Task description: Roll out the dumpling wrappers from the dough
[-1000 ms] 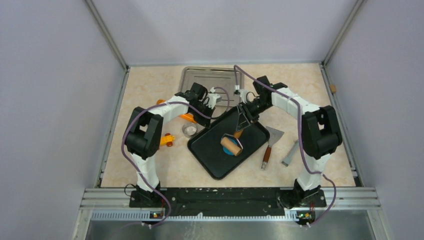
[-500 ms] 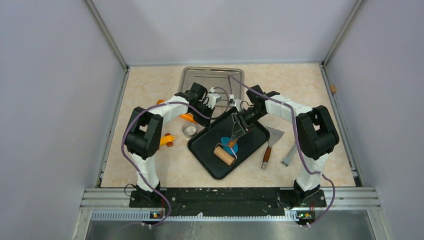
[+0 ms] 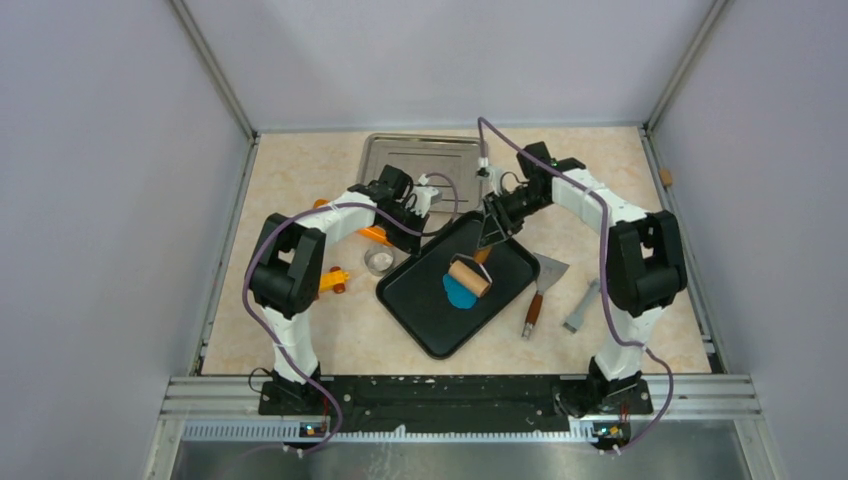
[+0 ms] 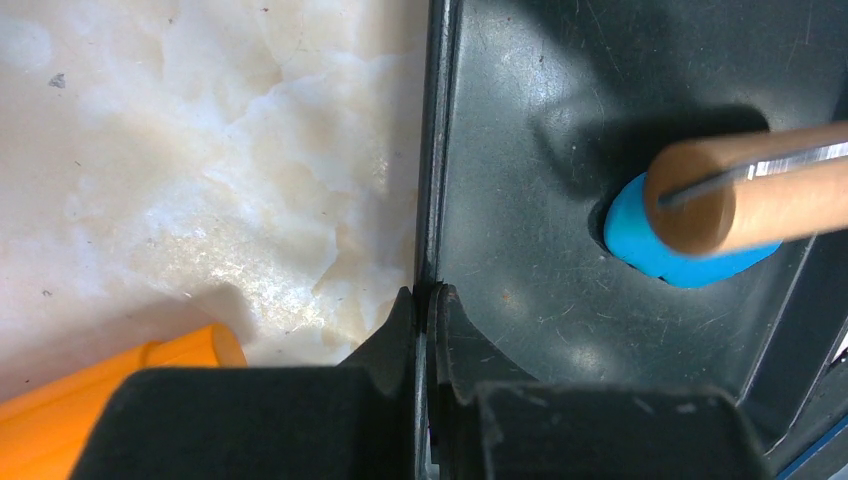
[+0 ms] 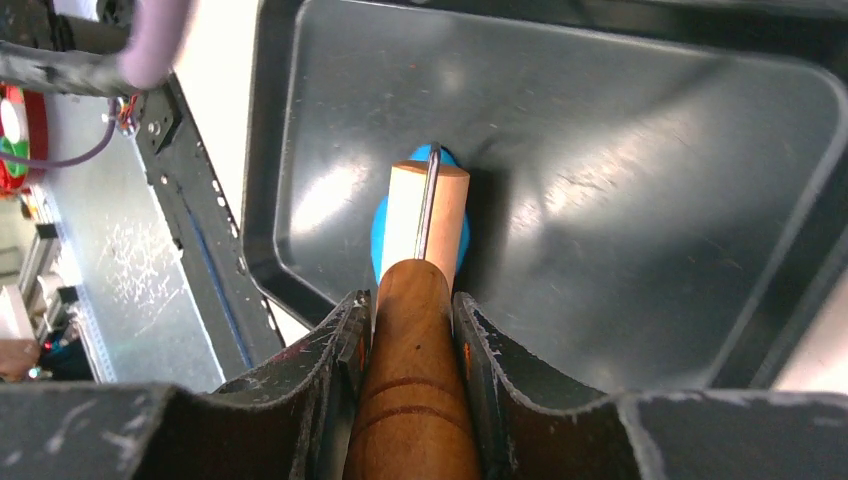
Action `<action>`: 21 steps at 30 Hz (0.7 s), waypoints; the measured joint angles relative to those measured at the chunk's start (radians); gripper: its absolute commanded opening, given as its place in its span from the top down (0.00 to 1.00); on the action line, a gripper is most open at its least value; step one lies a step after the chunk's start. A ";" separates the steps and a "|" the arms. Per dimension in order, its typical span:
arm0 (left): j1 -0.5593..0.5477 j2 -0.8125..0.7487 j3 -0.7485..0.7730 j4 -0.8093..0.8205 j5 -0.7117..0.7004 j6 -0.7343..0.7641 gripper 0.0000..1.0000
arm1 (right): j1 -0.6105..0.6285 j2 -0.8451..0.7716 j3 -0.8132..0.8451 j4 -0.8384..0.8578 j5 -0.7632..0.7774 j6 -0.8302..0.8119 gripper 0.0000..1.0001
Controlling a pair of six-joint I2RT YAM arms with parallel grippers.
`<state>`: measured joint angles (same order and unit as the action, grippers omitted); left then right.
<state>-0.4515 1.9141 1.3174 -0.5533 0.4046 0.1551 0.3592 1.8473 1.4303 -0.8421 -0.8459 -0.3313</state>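
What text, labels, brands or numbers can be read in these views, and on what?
No readable text in any view.
The black tray, roller, blue dough, scraper and steel tray show no print.
The red and green part at the edge of the right wrist view is too blurred to read.

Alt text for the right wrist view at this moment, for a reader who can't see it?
The right gripper clamps the wooden handle of a rolling pin, whose barrel is just above the blue dough in a black tray.
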 measured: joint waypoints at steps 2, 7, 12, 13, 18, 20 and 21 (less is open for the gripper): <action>0.000 0.000 0.000 0.000 0.002 0.000 1.00 | -0.037 0.000 0.000 0.003 0.005 0.019 1.00; 0.002 0.002 0.000 0.000 0.005 0.000 1.00 | -0.074 0.000 -0.028 0.047 0.003 0.083 1.00; 0.004 0.004 0.001 0.001 0.011 0.000 1.00 | -0.069 0.000 -0.071 0.093 -0.022 0.162 1.00; 0.004 0.004 0.001 0.001 0.011 0.000 1.00 | -0.068 0.001 -0.075 0.103 -0.026 0.173 1.00; 0.004 0.004 0.001 0.001 0.011 0.000 1.00 | -0.060 0.017 -0.077 0.122 -0.032 0.206 1.00; 0.004 0.004 0.001 0.001 0.011 0.000 1.00 | -0.055 0.019 -0.084 0.130 -0.034 0.216 1.00; 0.004 0.004 0.001 0.001 0.011 0.000 1.00 | -0.052 0.020 -0.091 0.139 -0.034 0.221 1.00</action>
<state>-0.4473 1.9182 1.3186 -0.5522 0.4160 0.1551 0.3069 1.8671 1.3396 -0.7033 -0.8803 -0.1101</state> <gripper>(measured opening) 0.024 0.338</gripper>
